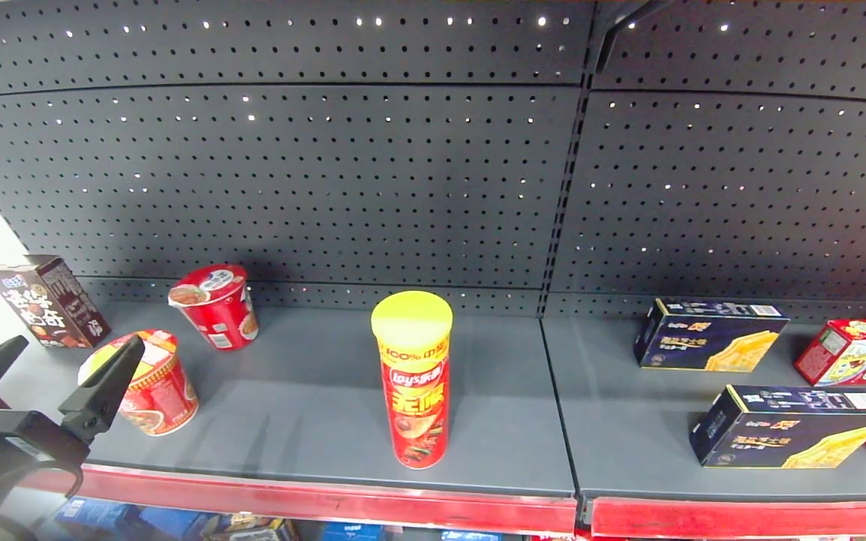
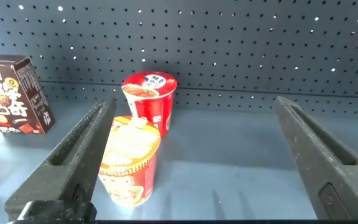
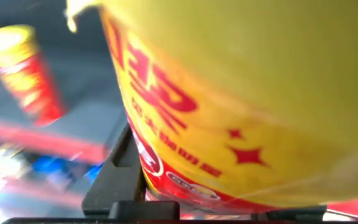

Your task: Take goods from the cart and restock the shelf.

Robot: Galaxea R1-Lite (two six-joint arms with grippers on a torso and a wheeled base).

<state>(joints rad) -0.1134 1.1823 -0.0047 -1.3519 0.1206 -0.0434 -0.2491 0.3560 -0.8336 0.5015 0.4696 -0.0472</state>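
A grey shelf holds a tall red chips can with a yellow lid, standing upright near the front middle. Left of it are a red noodle cup and a yellow-red noodle cup. My left gripper hangs open at the shelf's front left, just before the yellow-red cup, with nothing between its fingers. In the right wrist view, my right gripper is shut on a large yellow and red package. The chips can stands farther off there.
A dark chocolate box stands at the far left of the shelf. On the right section lie two dark blue boxes and red boxes. A red strip edges the shelf front. Pegboard backs the shelf.
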